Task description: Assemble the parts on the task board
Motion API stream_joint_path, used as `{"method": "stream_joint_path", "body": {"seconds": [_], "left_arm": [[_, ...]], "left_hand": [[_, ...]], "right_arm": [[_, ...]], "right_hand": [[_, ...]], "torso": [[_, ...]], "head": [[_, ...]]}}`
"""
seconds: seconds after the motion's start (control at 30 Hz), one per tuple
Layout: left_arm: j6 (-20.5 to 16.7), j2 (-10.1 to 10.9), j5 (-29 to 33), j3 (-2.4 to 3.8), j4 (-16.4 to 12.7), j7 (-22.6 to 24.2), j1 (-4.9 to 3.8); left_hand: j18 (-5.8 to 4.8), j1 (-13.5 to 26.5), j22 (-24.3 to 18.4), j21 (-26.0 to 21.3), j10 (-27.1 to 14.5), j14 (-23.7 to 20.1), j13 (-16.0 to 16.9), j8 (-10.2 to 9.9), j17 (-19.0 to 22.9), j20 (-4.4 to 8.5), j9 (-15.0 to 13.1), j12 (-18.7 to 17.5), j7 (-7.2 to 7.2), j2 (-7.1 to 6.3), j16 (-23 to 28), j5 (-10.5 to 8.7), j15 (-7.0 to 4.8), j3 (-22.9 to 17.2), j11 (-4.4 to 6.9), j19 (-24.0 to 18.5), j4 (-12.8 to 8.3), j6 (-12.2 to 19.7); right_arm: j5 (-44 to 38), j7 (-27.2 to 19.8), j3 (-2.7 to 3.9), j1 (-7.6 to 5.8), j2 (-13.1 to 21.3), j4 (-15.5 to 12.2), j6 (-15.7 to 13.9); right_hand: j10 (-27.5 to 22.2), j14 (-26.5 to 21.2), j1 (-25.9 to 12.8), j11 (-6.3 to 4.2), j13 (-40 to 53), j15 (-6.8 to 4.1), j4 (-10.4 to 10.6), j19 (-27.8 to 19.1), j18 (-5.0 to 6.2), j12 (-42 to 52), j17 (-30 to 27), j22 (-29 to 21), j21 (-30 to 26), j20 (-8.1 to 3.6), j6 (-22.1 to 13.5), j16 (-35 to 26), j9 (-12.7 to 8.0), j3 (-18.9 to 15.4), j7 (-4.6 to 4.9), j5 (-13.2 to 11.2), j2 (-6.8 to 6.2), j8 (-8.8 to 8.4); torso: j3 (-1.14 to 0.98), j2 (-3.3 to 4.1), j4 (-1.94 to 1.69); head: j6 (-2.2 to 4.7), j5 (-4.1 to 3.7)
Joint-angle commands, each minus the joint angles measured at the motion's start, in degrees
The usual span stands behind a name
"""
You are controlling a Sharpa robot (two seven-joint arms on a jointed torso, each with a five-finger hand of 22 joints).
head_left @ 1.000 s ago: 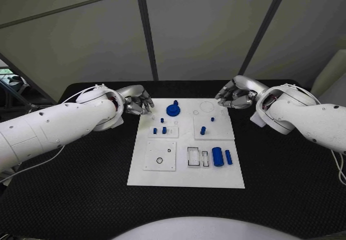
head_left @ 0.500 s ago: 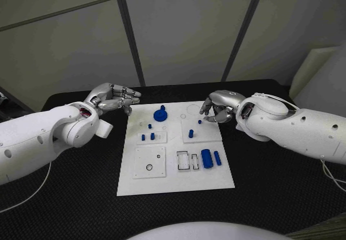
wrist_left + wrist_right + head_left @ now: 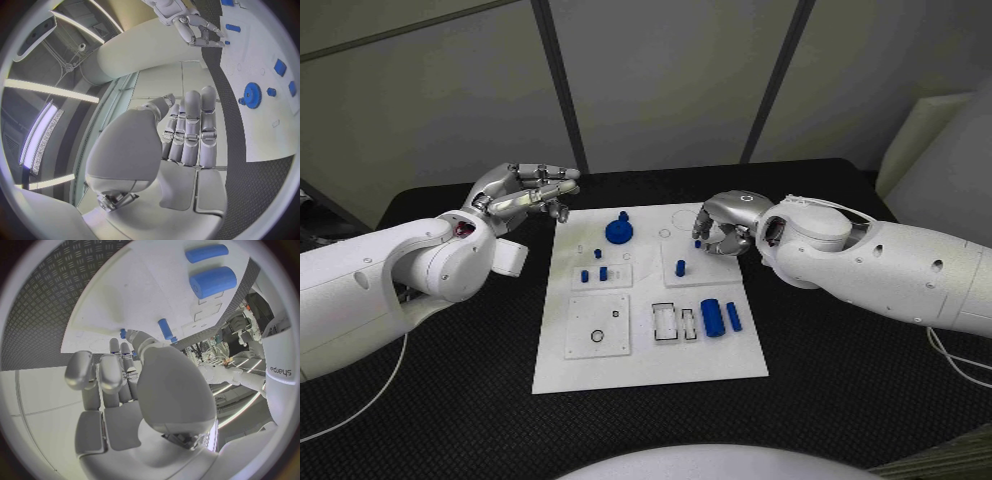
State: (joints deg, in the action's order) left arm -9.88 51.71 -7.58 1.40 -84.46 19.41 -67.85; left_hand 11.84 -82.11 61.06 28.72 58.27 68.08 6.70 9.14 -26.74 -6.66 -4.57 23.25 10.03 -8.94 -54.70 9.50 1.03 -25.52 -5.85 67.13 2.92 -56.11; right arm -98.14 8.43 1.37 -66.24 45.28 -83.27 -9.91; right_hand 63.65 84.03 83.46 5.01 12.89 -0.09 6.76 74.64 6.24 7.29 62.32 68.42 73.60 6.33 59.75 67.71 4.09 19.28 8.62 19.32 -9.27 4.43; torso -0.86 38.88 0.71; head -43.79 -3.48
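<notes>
White task board (image 3: 651,345) lies flat in the middle of the black table (image 3: 848,380), long side running near to far. Blue parts on it: a gear (image 3: 617,232) with a knob at the far left, small pegs (image 3: 593,273) left of centre, one upright peg (image 3: 681,267) right of centre, a fat cylinder (image 3: 713,316) and a thinner pin (image 3: 734,316) side by side at the near right, just right of two rectangular slots (image 3: 676,322). A small black ring (image 3: 599,335) sits on the near left square plate. Right hand (image 3: 720,228) hovers over the far right corner of the board, fingers (image 3: 702,238) curled downward close to the board surface, just far-right of the upright peg; a small blue peg between the fingertips and thumb, cannot tell if the tips touch the board. In the right wrist view the fingers (image 3: 103,375) bunch together, with the upright peg (image 3: 165,329) just past the tips and the cylinder (image 3: 213,282) and pin (image 3: 207,252) well beyond. Left hand (image 3: 524,190) is raised off the board, left of its far left corner, over the table, fingers loosely bent and apart, holding nothing. In the left wrist view the fingers (image 3: 191,132) lie side by side, straight, with the gear (image 3: 252,95) apart from them on the board.
</notes>
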Motion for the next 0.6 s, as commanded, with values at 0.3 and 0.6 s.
{"method": "stream_joint_path", "body": {"seconds": [0.3, 0.6], "left_arm": [[1.03, 0.33, 2.29, 0.05, -0.95, 2.43, -0.04], [1.15, 0.24, 2.29, 0.05, -1.01, 2.34, -0.04]], "left_hand": [[-1.35, 0.36, -0.14, -0.32, 0.29, -0.43, 0.08, 0.41, 0.14, 0.02, 0.12, 0.26, 0.00, 0.07, 0.27, -0.06, 0.03, 0.46, 0.02, -0.29, -0.07, -0.49], [-1.34, 0.33, -0.21, -0.40, 0.26, -0.48, 0.08, 0.42, 0.20, 0.03, 0.15, 0.30, 0.04, 0.08, 0.33, -0.05, 0.03, 0.55, 0.00, -0.31, -0.14, -0.47]], "right_arm": [[-2.16, 0.80, 0.00, 0.11, -1.33, 1.32, 1.77], [-2.18, 0.66, -0.02, 0.24, -2.40, 2.43, 3.13]], "right_hand": [[1.03, 1.62, 0.90, 0.21, -1.84, 0.42, -0.75, 0.80, -1.21, -0.47, 0.81, 1.16, 1.17, 0.12, 0.59, 1.44, 0.11, 2.33, 0.46, -2.72, 0.43, -0.30], [3.49, 1.83, 1.27, -0.41, -2.42, -0.02, -1.76, 2.15, -1.65, 0.20, 1.72, 3.30, 2.87, -0.17, 2.68, 2.63, 0.50, 3.79, -0.01, -3.27, 0.89, 0.50]], "torso": [[-0.09, -0.06, 0.03], [-0.09, -0.08, 0.01]], "head": [[-0.38, 0.25], [-0.57, 0.35]]}}
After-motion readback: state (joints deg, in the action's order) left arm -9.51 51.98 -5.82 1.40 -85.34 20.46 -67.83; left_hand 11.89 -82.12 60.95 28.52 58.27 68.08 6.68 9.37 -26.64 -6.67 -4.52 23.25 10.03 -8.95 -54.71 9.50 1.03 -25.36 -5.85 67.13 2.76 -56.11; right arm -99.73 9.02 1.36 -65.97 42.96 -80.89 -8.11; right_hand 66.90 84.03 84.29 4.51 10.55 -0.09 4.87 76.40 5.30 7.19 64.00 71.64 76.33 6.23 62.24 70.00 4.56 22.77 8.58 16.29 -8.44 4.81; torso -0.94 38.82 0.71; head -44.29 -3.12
